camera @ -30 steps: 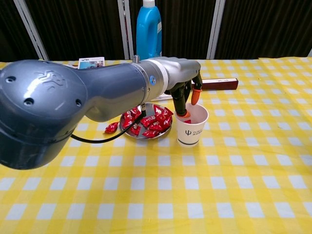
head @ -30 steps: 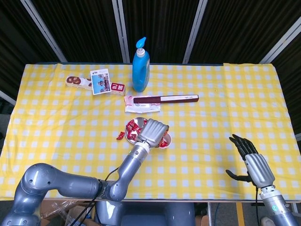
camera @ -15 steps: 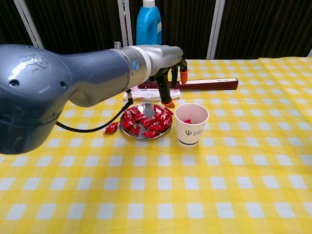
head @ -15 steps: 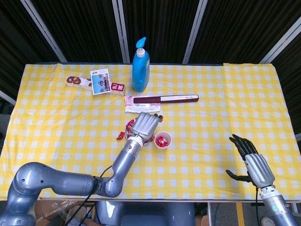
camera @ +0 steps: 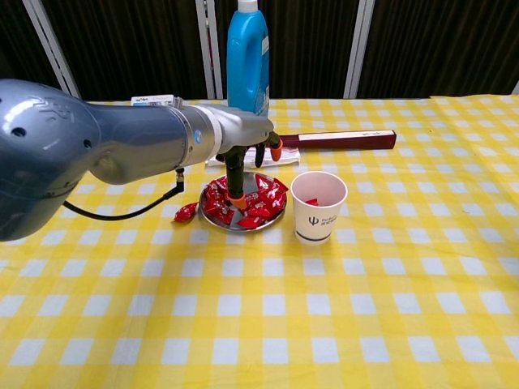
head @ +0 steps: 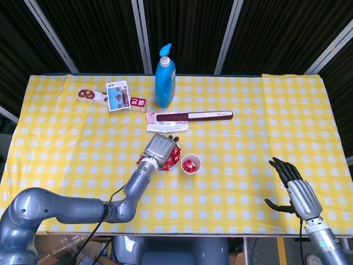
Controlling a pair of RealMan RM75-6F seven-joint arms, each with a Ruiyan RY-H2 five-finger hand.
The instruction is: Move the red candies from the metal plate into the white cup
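Hovering over plate [camera: 243,224] w/ left hand [camera: 243,154], fingers [camera: 236,182] apart, one tip dipping into candies [camera: 258,201], nothing held. Sitting just right of plate: cup [camera: 318,207] w/ a few candies inside. Shifted back from above cup 1 s ago. Resting open near table edge: right hand [head: 293,189].

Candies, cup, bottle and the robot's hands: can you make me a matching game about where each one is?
Things:
1. white cup
2. blue bottle
3. left hand
4. right hand

Places:
A. at the back of the table, standing upright
B. over the metal plate of red candies
C. beside the plate, with a candy inside
D. far off on the other side, holding nothing

Pairs: 1-C, 2-A, 3-B, 4-D
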